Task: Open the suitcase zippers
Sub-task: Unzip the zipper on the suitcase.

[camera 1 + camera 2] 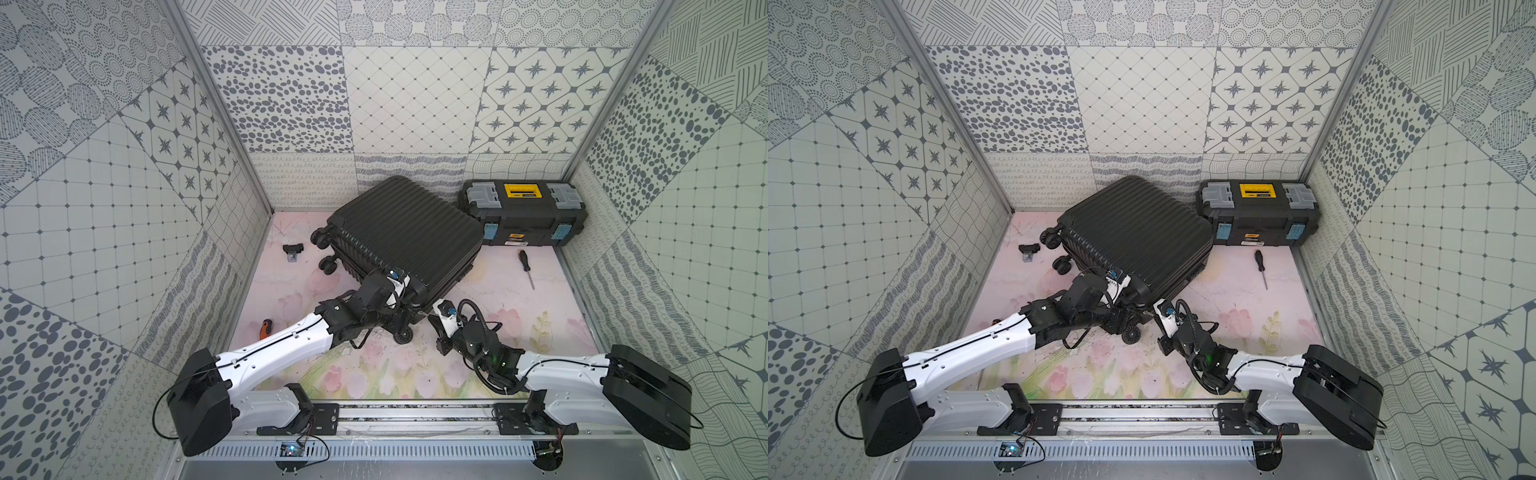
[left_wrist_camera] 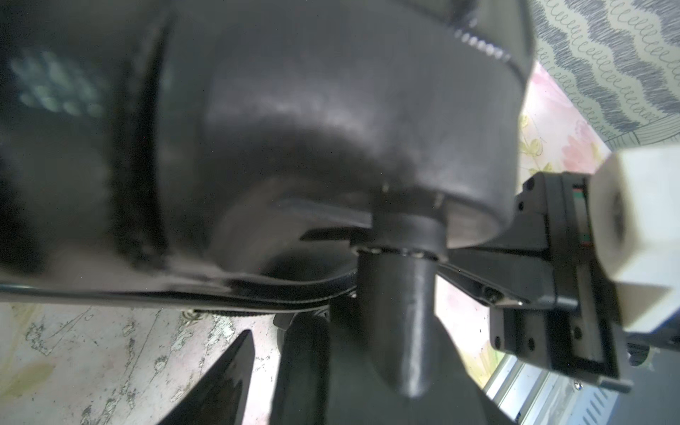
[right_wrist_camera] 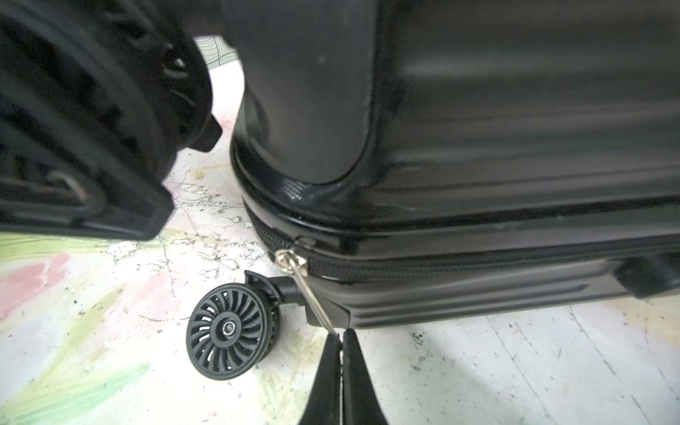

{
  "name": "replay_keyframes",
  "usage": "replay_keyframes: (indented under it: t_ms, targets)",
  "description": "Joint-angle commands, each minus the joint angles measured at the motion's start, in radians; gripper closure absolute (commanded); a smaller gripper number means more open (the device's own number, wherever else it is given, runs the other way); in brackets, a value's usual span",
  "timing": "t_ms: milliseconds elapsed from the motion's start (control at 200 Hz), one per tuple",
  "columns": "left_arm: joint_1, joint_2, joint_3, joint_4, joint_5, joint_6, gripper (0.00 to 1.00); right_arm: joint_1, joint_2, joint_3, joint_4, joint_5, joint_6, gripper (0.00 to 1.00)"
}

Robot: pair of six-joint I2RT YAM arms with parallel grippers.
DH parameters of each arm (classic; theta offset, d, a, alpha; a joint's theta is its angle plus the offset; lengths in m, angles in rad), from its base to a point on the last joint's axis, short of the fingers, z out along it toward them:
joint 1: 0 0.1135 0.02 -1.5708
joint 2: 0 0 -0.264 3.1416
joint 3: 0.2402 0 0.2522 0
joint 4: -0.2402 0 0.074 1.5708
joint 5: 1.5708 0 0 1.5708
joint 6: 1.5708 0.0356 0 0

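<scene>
- Here, the suitcase (image 1: 403,232) lies flat on the floral bench (image 1: 498,324) with its ribbed shell up. It is set at an angle toward the back wall, and its near corner points at the two arms.
- A black toolbox (image 1: 521,216) with yellow and grey lid parts stands just beside the suitcase's far right corner.
- In the right wrist view the zipper track (image 3: 441,266) runs along the narrow side seam with its teeth meshed. It reaches a silver slider (image 3: 290,257) at the rounded corner, near a caster wheel (image 3: 232,331).
- The zipper pull (image 3: 312,294), a thin metal tab, slants from that slider to the right jaws. They are clenched on its tip, fingertips (image 3: 331,353) pressed together.
- The left jaws sit at the same corner, close to the wheel's stem (image 2: 397,294). One dark finger (image 2: 228,375) shows in the blurred left wrist view, and it cannot be told whether they are released or grasping anything.
- A black-handled screwdriver (image 1: 525,268) lies on the bench right of the suitcase.
- An orange-handled tool (image 1: 264,328) lies beside the left arm (image 1: 282,345).
- A small black part (image 1: 293,249) lies near the far wheels.
</scene>
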Motion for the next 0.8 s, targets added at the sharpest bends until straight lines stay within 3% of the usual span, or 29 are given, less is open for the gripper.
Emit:
replay_keyframes:
  t_ms: [0, 75, 160, 535, 795]
  targets:
    - [0.008, -0.001, 0.022, -0.044, 0.024, 0.047, 0.45, -0.053, -0.059, 0.0, 0.053, -0.002, -0.006, 1.0]
    - [0.008, -0.008, 0.026, -0.044, 0.013, 0.047, 0.66, -0.079, -0.073, 0.003, 0.033, -0.021, -0.007, 1.0]
    - [0.008, -0.018, 0.027, -0.039, 0.011, 0.053, 0.75, -0.098, -0.079, 0.006, 0.011, -0.044, -0.011, 1.0]
    - [0.006, -0.073, 0.041, -0.099, 0.007, 0.067, 0.77, -0.17, -0.135, 0.013, -0.058, -0.015, -0.038, 1.0]
    - [0.006, -0.175, 0.02, -0.193, 0.006, 0.05, 0.78, -0.325, -0.135, 0.03, -0.049, 0.038, 0.004, 1.0]
